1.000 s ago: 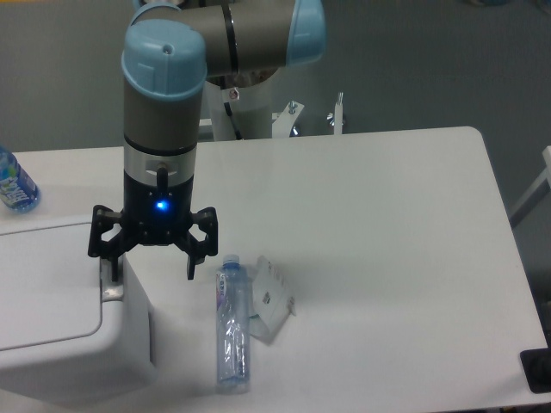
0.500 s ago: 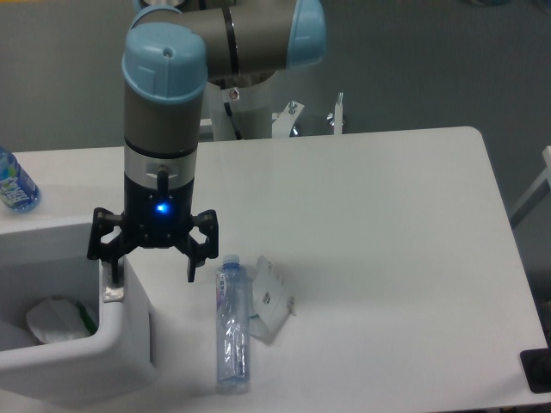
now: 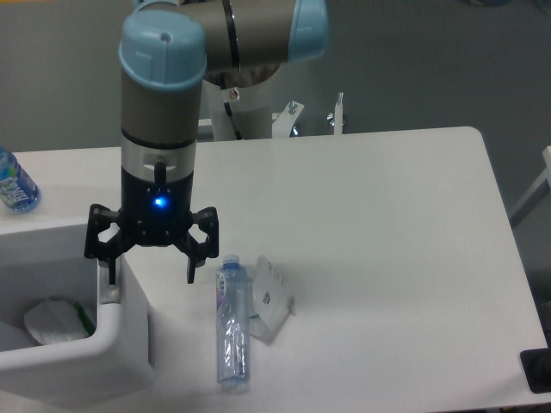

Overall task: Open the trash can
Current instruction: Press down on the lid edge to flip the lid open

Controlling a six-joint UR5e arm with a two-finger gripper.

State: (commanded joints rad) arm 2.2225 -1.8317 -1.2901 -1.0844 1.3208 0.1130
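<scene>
White plastic dominating the lower left corner: large boxy white trash can (image 3: 86, 344) with rounded corners, standing on the white desk (image 3: 379, 241) at its near left edge, lid out of sight and interior exposed, crumpled white paper with a touch of green (image 3: 56, 317) lying inside. Directly above the bin's right wall, black two-finger end effector (image 3: 151, 262) of the grey-and-light-blue robot arm (image 3: 162, 112), pointing down at a tilt, fingers spread wide and gripping nothing, blue indicator light (image 3: 158, 204) glowing on the wrist. Left fingertip (image 3: 109, 274) hanging just inside the bin's opening by the inner wall, beside a small grey latch piece (image 3: 108, 294); contact between the two impossible to judge. Right fingertip (image 3: 193, 271) outside the bin, above the desk. Just right of the bin, clear empty plastic water bottle (image 3: 232, 323) lying on its side, cap toward the far edge, touching or overlapping a small clear plastic wrapper (image 3: 270, 301). Far left edge, blue-labelled water bottle (image 3: 15, 182), partly cut off, behind the bin. Black object (image 3: 537, 372) at the desk's lower right corner, too cropped to identify.
</scene>
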